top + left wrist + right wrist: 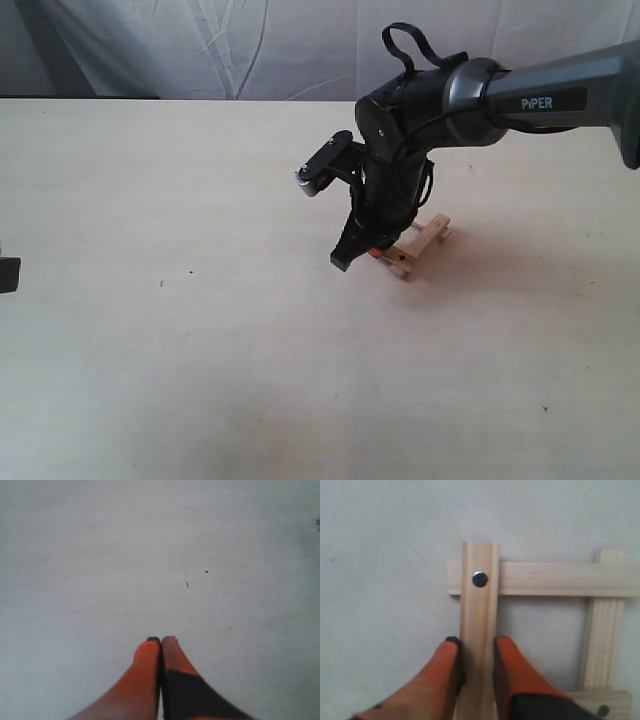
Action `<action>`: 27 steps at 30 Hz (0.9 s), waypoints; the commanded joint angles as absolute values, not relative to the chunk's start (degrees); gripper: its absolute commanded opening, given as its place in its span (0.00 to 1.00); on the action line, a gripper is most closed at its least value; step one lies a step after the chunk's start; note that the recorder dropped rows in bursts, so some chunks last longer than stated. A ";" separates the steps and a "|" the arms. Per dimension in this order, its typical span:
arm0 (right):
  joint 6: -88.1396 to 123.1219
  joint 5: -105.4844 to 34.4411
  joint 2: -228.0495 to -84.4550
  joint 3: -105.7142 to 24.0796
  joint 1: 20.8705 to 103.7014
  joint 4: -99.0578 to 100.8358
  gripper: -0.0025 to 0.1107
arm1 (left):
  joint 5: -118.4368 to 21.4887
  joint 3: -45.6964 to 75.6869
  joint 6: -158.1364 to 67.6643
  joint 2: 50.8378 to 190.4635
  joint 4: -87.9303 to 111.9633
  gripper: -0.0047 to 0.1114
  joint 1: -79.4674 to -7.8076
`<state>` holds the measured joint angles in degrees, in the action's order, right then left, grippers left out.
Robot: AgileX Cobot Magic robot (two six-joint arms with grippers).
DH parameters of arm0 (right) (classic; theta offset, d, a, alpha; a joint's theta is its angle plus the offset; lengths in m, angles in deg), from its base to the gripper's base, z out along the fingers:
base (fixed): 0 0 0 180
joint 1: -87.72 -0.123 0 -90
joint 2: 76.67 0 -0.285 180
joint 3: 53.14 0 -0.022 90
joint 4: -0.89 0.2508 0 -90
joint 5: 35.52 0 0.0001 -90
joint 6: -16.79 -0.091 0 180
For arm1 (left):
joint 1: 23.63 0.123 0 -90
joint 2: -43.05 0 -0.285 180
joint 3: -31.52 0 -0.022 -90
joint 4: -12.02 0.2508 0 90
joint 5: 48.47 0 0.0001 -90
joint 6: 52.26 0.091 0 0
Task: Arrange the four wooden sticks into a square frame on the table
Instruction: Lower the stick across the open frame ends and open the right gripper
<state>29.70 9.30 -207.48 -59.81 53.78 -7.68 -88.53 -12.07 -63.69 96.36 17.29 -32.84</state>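
The four wooden sticks lie as a small square frame (pixel 422 243) on the table (pixel 200 350), right of centre. In the right wrist view one stick (pixel 479 600) with a dark hole crosses over a second stick (pixel 545 578). A third stick (pixel 603 630) forms the opposite side, and the fourth stick (pixel 600 699) shows only partly at the picture's edge. My right gripper (pixel 476 641) is shut on the first stick, one orange finger (pixel 445 665) on each side. In the exterior view the right gripper (pixel 362 253) stands at the frame's left edge. My left gripper (pixel 161 640) is shut on nothing, over bare table (pixel 150 555).
A white cloth backdrop (pixel 200 45) hangs behind the table's far edge. A dark part of the left arm (pixel 8 274) shows at the left border. Tiny dark specks (pixel 162 283) mark the tabletop.
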 commanded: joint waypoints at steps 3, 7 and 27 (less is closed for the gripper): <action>28.94 7.74 -207.53 -60.12 53.99 -6.38 0.02 | -88.32 -12.46 -63.71 95.88 18.05 0.04 -32.54; 28.47 7.74 -207.53 -60.12 53.99 -6.38 0.02 | -88.32 -12.46 -63.71 95.88 18.05 0.04 -32.54; 27.06 11.16 -198.10 -60.24 55.24 4.43 0.13 | -88.31 -12.46 -63.71 95.88 18.06 0.04 -32.54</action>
<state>27.12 9.53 -200.31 -59.81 54.06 0.89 -88.53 -12.07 -63.58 96.36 17.86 -32.84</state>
